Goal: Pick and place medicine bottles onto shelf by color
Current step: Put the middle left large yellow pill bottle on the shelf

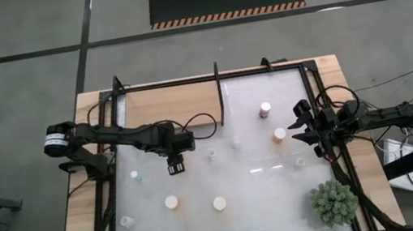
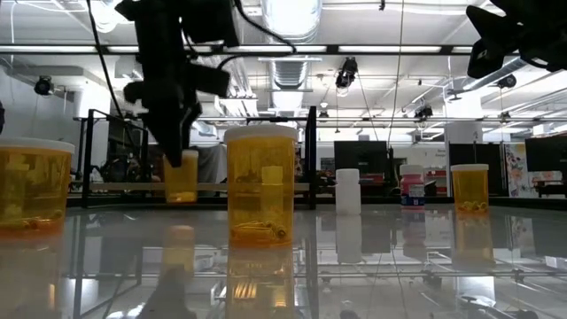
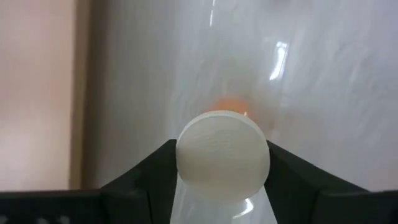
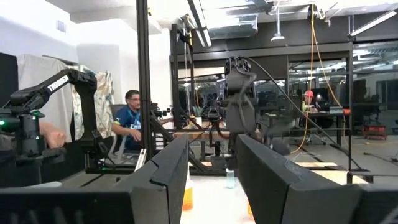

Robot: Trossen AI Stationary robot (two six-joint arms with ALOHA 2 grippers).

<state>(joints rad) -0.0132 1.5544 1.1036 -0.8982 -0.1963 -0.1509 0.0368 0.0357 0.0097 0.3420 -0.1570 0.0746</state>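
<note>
Nearest the low camera: two orange medicine bottles with white caps, one at centre [image 2: 260, 186] and one at the edge [image 2: 32, 188], both upright on the glossy white counter [image 1: 265, 180]. Farther back in that view, a white bottle [image 2: 348, 191], a pink one [image 2: 412, 186] and another orange one [image 2: 469, 188] are standing well apart. Left pincer [image 1: 176, 167] is hanging over the counter's left-centre, just clear of the shelf [image 1: 164, 104], the pale wood board in a black frame lying at the far left corner. Its fingers [image 3: 149, 171] are sitting either side of an orange bottle's white cap [image 3: 222, 154], touching or nearly so; whether they are already gripping it firmly cannot be told, though the bottle [image 2: 182, 175] appears to be hanging off the surface beneath that arm. Right pincer [image 1: 304, 127] is waiting near the counter's right edge, fingers apart with nothing between them, beside an orange bottle [image 1: 279, 134] and a pink one [image 1: 265, 109]. Green spiky plant [image 1: 333, 201] is occupying the near right corner. Handling note: the grip is looking centred on the cap, and I would judge it wise to settle the squeeze fully before carrying, keep the bottle vertical, and set it down on the shelf beside any like-coloured bottles, none of which are visible there yet.
</note>
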